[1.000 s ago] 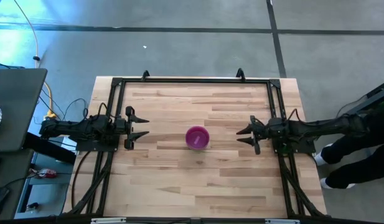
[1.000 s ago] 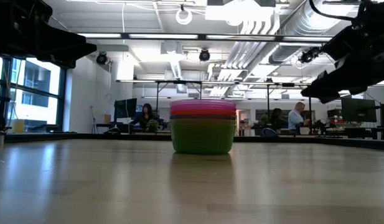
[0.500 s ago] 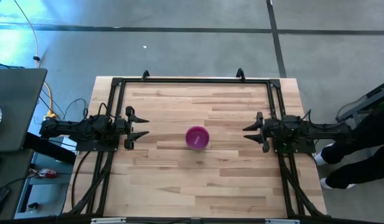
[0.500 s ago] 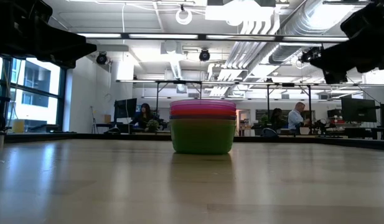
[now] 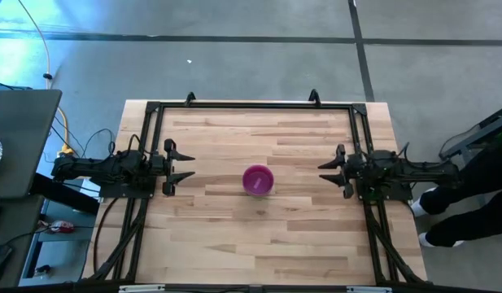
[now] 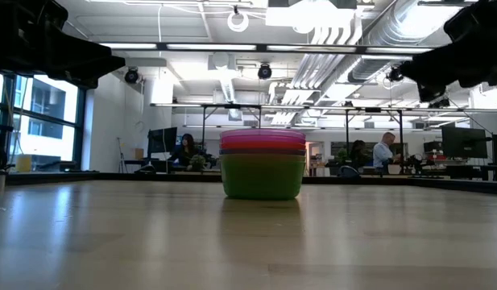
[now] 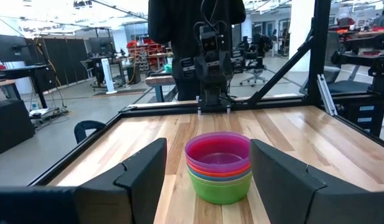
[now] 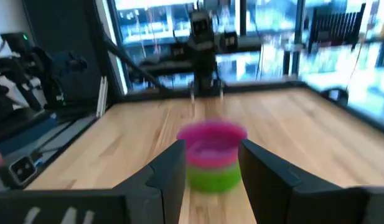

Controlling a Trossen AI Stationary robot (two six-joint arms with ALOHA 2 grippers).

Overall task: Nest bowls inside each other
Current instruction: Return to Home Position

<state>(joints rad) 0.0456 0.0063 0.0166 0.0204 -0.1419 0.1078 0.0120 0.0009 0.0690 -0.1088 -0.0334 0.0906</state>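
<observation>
On the wooden bench [image 5: 259, 244], the bowls [image 5: 258, 180] are sitting nested in one stack. The right arm [image 5: 397, 171] is pulling back to its edge, jaws released, like the waiting left arm's [image 5: 112, 168].

Grey concrete floor [image 5: 234, 65] around the wooden table [image 5: 234, 236]; white ceiling ducts [image 6: 345, 32], tall windows [image 6: 39, 113], people [image 6: 384, 150] seated far off.
</observation>
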